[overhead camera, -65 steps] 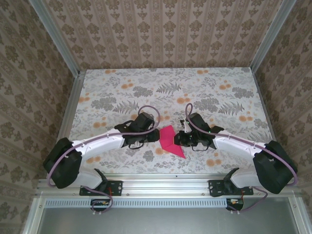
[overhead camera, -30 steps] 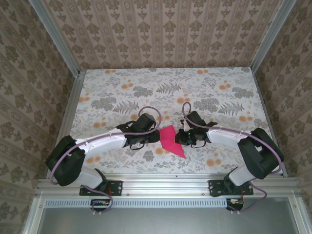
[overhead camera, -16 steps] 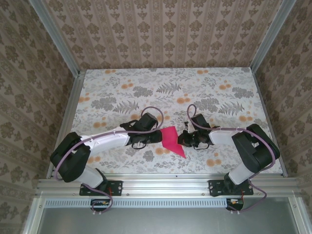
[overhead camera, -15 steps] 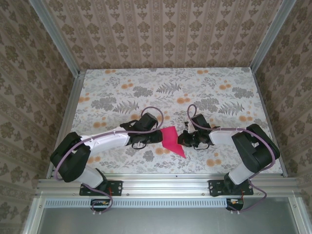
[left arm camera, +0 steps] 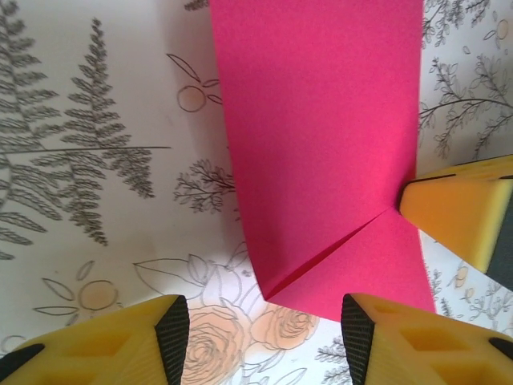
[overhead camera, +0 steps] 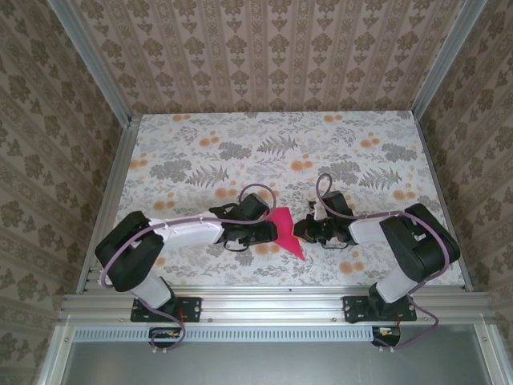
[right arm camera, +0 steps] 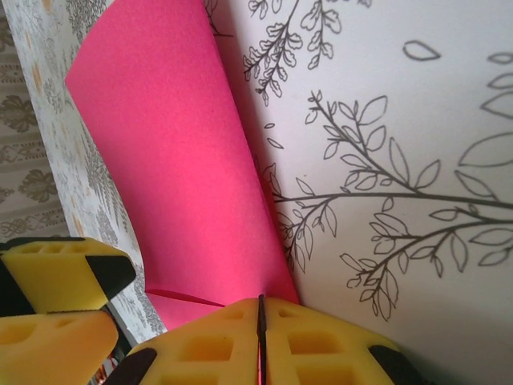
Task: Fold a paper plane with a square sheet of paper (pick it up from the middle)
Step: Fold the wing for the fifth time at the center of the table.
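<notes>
1. On the worktop [overhead camera: 200, 160], the paper [overhead camera: 282, 227] sits near-centre between the arms, with one flap folded.
2. The right pincer [right arm camera: 260, 325] is clamped on the paper's edge; it should anchor the sheet firmly.
3. The left pincer [left arm camera: 260, 321] is open around a corner; it should press the crease gently.

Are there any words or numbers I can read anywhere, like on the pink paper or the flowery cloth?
No words, numbers or signs can be read here.
The pink paper is plain, with no writing on it.
The tablecloth carries drawn ferns and flowers, no letters.
The wallpaper carries a repeating leafy pattern, no letters.
</notes>
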`<action>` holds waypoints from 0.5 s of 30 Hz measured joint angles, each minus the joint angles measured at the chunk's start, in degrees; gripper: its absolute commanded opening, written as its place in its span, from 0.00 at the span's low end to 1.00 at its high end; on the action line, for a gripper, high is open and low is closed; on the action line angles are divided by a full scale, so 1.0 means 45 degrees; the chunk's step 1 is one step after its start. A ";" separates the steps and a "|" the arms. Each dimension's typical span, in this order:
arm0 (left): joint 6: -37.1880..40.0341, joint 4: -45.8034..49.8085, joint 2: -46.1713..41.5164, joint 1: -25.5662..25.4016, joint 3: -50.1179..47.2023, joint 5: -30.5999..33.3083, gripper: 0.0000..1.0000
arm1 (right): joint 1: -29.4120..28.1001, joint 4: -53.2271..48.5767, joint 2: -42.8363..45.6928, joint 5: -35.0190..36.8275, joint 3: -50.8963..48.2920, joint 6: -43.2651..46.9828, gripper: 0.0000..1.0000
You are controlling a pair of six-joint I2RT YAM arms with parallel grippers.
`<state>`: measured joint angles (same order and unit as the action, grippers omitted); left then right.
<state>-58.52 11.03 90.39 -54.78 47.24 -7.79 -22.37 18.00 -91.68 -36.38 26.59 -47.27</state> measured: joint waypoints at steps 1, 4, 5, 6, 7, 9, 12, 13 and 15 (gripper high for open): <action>-0.0185 -0.0189 0.0000 -0.0029 -0.0005 -0.0005 0.56 | 0.0024 0.0068 -0.0024 -0.0044 -0.0019 -0.0039 0.10; -0.0617 -0.0748 0.0000 -0.0063 -0.0112 -0.0005 0.55 | 0.0058 0.0185 -0.0073 -0.0151 -0.0044 -0.0170 0.11; -0.0719 -0.0884 0.0010 -0.0063 -0.0165 -0.0019 0.54 | 0.0058 0.0238 -0.0073 -0.0165 -0.0058 -0.0189 0.10; -0.0821 -0.1005 0.0044 -0.0058 -0.0199 -0.0034 0.54 | 0.0058 0.0287 -0.0092 -0.0189 -0.0083 -0.0209 0.10; -0.0913 -0.1137 0.0131 -0.0063 -0.0209 -0.0039 0.54 | 0.0078 0.0335 -0.0112 -0.0228 -0.0092 -0.0214 0.10; -0.1059 -0.1307 0.0311 -0.0068 -0.0219 -0.0044 0.55 | 0.0117 0.0393 -0.0160 -0.0355 -0.0102 -0.0214 0.10; -0.1258 -0.1511 0.0534 -0.0068 -0.0262 -0.0039 0.56 | 0.0155 0.0486 -0.0228 -0.0486 -0.0117 -0.0228 0.11; -0.1336 -0.1583 0.0568 -0.0068 -0.0306 -0.0039 0.56 | 0.0170 0.0539 -0.0238 -0.0534 -0.0131 -0.0228 0.10; -0.1447 -0.1705 0.0588 -0.0068 -0.0413 -0.0039 0.56 | 0.0194 0.0627 -0.0272 -0.0607 -0.0160 -0.0238 0.10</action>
<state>-65.04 3.36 93.03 -55.09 45.39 -7.97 -21.50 20.82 -92.90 -39.11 25.87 -48.34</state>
